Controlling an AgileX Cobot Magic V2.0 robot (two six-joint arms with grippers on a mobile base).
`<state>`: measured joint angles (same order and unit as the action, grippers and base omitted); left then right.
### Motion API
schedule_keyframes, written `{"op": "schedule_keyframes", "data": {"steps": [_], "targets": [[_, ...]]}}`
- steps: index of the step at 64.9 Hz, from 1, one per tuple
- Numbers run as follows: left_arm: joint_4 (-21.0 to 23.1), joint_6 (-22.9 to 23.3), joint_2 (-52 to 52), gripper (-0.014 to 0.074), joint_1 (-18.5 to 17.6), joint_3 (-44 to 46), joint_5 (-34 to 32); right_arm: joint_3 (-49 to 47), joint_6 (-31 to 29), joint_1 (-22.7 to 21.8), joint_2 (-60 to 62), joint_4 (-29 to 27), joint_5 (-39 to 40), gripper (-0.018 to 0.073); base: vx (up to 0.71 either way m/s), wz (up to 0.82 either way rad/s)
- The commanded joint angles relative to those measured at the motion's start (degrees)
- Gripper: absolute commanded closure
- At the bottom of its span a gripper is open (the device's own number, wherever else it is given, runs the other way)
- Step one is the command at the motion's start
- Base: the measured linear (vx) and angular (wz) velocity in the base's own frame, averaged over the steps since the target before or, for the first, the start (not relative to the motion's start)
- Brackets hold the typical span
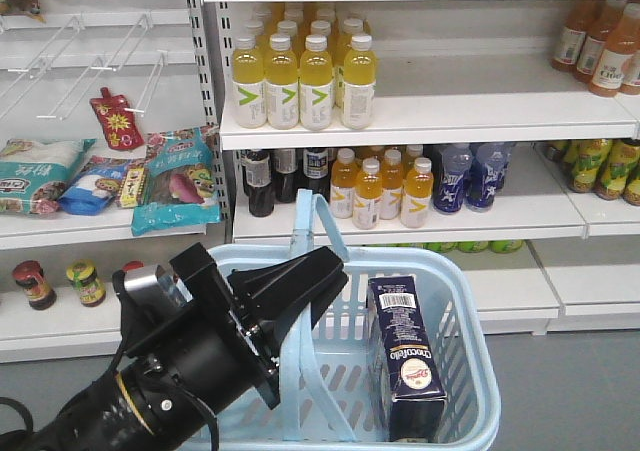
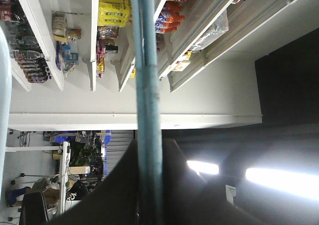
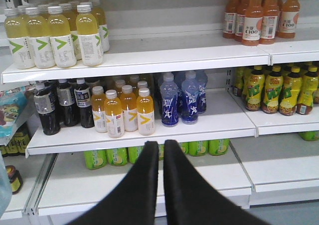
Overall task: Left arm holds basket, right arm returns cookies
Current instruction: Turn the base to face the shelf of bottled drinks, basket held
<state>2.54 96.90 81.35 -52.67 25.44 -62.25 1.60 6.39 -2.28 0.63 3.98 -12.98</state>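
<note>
Inside basket [image 1: 470,301]: cookies [image 1: 405,371], on end. My left gripper [image 1: 320,271] clasps handle [image 1: 330,223]; keep level. Right gripper [image 3: 161,155] closed, empty; I must open before descending

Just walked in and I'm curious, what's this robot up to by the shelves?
The left gripper is closed on the handle of the basket, holding it up in front of the drink shelves. The cookies stand inside the basket, untouched. The right gripper is shut and empty, pointed at the shelves, so the cookies have not been picked out yet.
</note>
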Motion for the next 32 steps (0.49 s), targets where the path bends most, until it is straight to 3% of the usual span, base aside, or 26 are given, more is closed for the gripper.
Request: {"op": "schedule_keyframes", "data": {"steps": [1, 32], "targets": [[0.0, 0.2, -2.2, 0.0599, -0.4, 1.6, -16.4, 1.0, -0.2, -0.4, 0.7, 0.6, 4.1, 0.0566, 0.4, 0.04], [0.0, 0.2, -2.2, 0.0599, -0.4, 1.6, -16.4, 1.0, -0.2, -0.4, 0.7, 0.6, 4.1, 0.0566, 0.35, 0.03]]}}
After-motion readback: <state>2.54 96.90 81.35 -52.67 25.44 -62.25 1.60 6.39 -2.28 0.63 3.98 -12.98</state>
